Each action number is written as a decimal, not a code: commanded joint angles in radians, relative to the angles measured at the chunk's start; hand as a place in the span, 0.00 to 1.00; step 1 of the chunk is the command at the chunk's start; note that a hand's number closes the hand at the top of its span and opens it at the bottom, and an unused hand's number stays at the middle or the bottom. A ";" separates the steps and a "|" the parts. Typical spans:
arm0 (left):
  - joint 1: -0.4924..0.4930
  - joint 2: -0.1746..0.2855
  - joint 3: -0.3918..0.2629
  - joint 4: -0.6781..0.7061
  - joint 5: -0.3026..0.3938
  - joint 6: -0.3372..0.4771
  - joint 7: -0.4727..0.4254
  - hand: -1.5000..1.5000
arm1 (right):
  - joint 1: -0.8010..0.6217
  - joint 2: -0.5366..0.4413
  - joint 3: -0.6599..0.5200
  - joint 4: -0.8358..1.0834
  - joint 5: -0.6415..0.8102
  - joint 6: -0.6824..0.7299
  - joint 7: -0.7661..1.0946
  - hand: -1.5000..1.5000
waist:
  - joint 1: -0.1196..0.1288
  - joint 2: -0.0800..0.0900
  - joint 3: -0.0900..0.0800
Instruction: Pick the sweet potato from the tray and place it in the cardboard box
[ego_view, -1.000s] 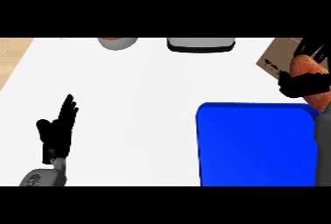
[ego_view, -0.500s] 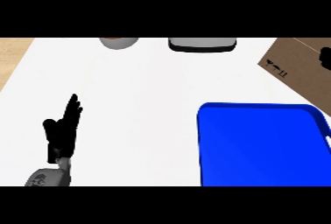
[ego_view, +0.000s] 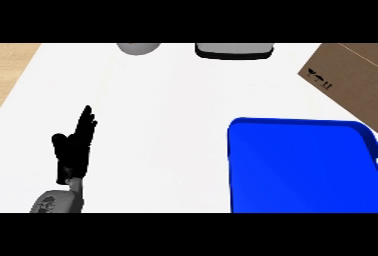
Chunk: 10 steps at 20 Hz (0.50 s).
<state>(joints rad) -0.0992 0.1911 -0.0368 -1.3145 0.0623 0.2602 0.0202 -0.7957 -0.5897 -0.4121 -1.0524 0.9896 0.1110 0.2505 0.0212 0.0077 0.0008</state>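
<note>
A blue tray (ego_view: 303, 165) lies at the lower right of the white counter, and nothing shows on it. The brown cardboard box (ego_view: 347, 75) stands at the upper right, cut off by the view's edge, with black print on its side. No sweet potato shows anywhere. My left hand (ego_view: 74, 147) rests at the lower left, fingers straight and pointing up, holding nothing. My right hand is out of the view.
A grey bowl-like object (ego_view: 138, 48) and a dark-rimmed grey container (ego_view: 234, 50) sit at the counter's far edge. A wooden floor strip (ego_view: 15, 65) shows beyond the counter's left edge.
One second ago my right hand held a reddish object over the box at the right edge. It has since left the view. The left hand has moved slightly to the right.
</note>
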 joint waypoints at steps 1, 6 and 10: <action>0.056 0.018 -0.010 -0.057 -0.002 -0.028 -0.009 0.50 | -0.042 -0.052 -0.037 0.270 0.005 -0.130 -0.134 1.00 | 0.023 0.005 0.001; -0.059 -0.002 0.015 0.035 -0.003 -0.013 0.007 0.50 | -0.111 -0.098 -0.021 0.504 0.084 -0.283 -0.183 1.00 | 0.023 0.011 0.001; -0.068 0.001 0.016 0.036 0.002 -0.029 -0.002 0.50 | -0.111 -0.135 -0.124 0.638 -0.001 -0.280 -0.209 0.00 | 0.029 0.017 0.003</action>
<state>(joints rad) -0.1448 0.1977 -0.0221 -1.2842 0.0630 0.2339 0.0140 -0.8973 -0.6898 -0.4806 -0.5513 1.0189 -0.1339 0.0783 0.0467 0.0201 0.0021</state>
